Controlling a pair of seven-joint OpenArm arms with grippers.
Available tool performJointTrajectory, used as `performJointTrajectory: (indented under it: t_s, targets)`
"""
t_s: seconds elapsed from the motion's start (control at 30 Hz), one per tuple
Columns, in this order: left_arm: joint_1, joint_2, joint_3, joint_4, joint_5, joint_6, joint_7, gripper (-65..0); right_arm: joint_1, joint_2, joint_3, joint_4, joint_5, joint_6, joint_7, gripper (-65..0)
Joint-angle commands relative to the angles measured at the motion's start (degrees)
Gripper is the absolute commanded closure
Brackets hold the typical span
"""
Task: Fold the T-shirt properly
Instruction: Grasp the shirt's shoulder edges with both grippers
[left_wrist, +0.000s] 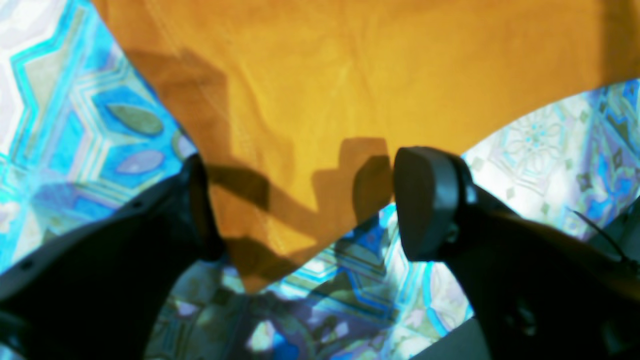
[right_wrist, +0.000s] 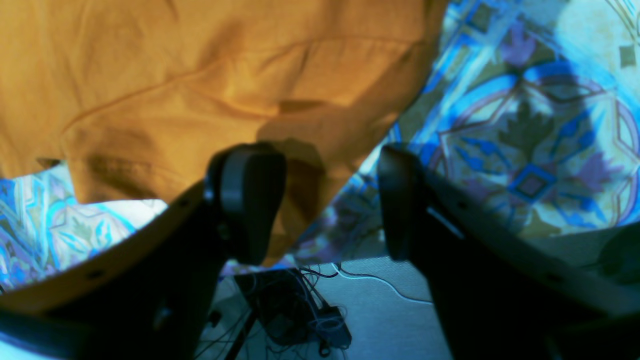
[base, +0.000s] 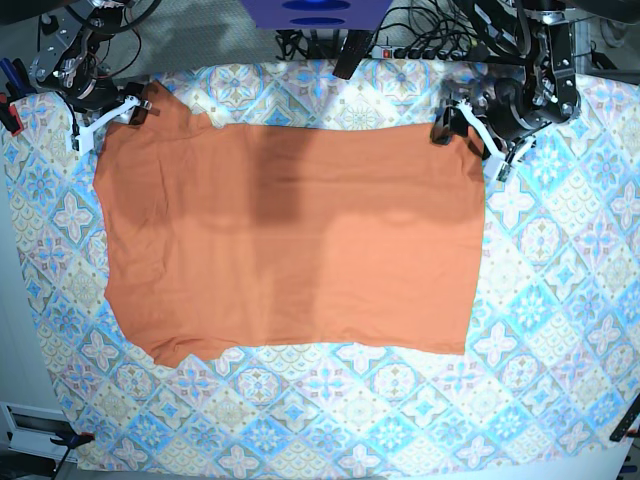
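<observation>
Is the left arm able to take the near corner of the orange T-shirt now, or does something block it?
Probably yes. The left gripper is open, its fingers either side of the T-shirt corner, and only the tablecloth lies around it. Nothing blocks the way.

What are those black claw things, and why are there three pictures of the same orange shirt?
The claws are grippers, the hands of a robot with two arms. One picture looks down from above: an orange T-shirt lies spread out on a patterned tablecloth, with an arm at each far corner. The other two pictures come from small cameras on the robot's wrists, so you look out between the claw fingers. The left gripper is open, with a shirt corner lying between its fingers. The right gripper is open too, at another edge of the shirt. Neither one is holding anything. The robot is supposed to fold the shirt.
</observation>
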Motion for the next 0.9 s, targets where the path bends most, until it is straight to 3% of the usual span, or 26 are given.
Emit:
performJointTrajectory:
  t_s: [0.0,0.17,0.87]
  targets:
    - [3.5,1.6,2.3,-2.0,2.7,-1.6,11.3,-40.7,-0.2,0.5,0.0,0.4,0.1,0.2,0.2,-32.9]
    - [3.6,1.6,2.4,-2.0,2.7,-1.6,11.2,-31.1,-0.2,0.5,-0.5,0.4,0.1,0.4,0.3,-32.9]
    - [2.7,1.6,2.4,-2.0,2.8,-1.6,11.2,-30.5,0.3,0.5,-7.2,0.3,0.1,0.3,0.5,-32.8]
